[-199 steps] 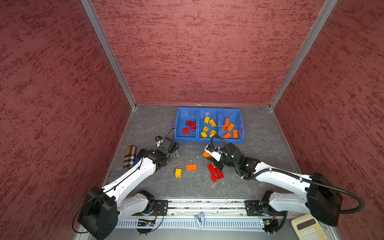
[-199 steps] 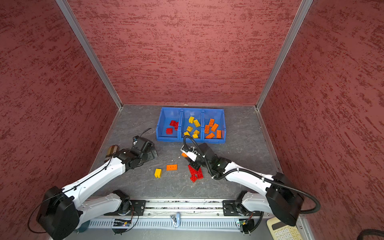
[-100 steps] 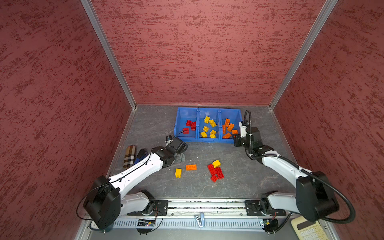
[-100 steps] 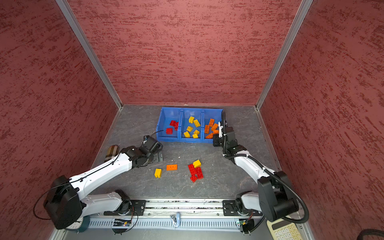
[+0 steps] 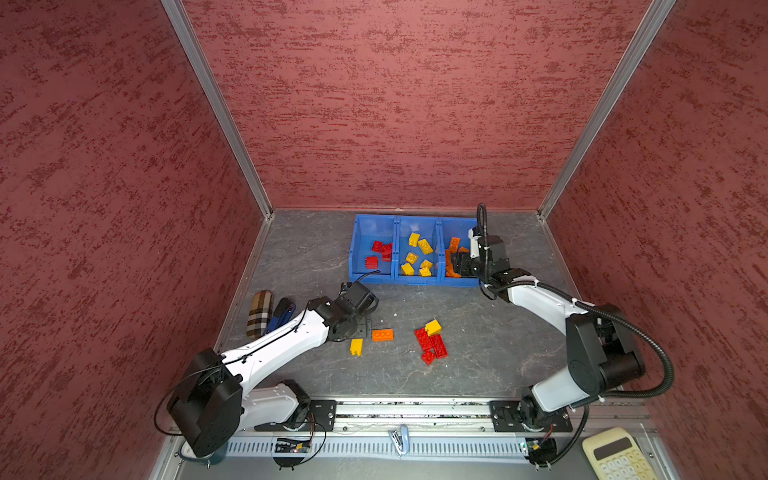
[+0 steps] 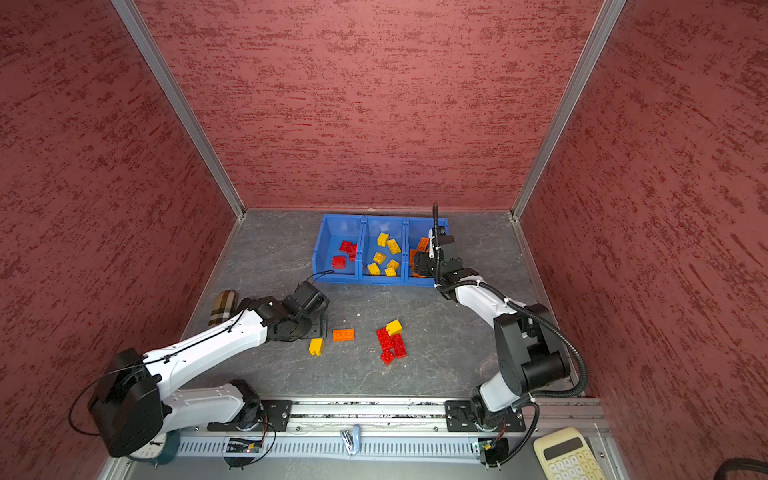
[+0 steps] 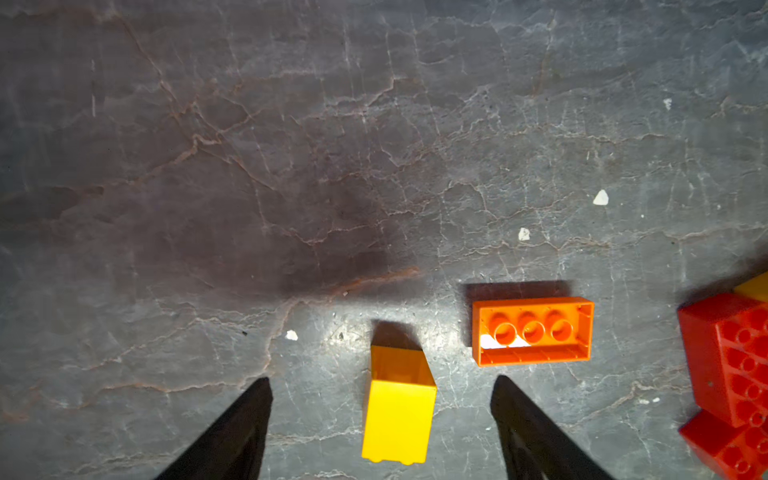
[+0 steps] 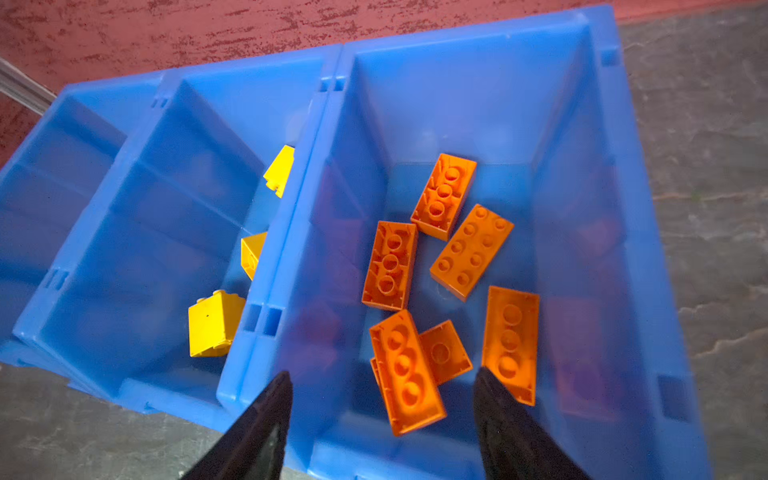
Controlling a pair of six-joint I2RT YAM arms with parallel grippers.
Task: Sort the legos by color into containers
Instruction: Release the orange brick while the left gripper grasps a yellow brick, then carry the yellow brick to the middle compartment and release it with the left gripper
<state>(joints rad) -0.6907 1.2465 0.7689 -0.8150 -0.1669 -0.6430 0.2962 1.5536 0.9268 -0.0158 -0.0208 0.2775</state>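
Note:
Three joined blue containers (image 5: 415, 279) stand at the back, also seen from above the right bin (image 8: 457, 75). The left bin holds red legos (image 5: 380, 253), the middle yellow ones (image 5: 417, 257), the right orange ones (image 8: 471, 251). My right gripper (image 8: 381, 372) hangs open over the right bin's front; an orange brick (image 8: 405, 374) lies loose below its jaws. My left gripper (image 7: 381, 379) is open low over the table, its fingers either side of a yellow brick (image 7: 399, 419) without touching it. An orange brick (image 7: 534, 330) lies upside down beside it.
A cluster of red bricks (image 5: 430, 345) with a yellow one (image 5: 432, 327) on it lies mid-table. A plaid case (image 5: 259, 312) and a blue stapler (image 5: 280, 313) lie by the left wall. A calculator (image 5: 617, 455) sits at the front right, beyond the arms' rail (image 5: 399, 409).
My right gripper carried an orange brick from mid-table to the right bin and opened, letting it drop. My left gripper moved over the yellow brick and its jaws narrowed a little.

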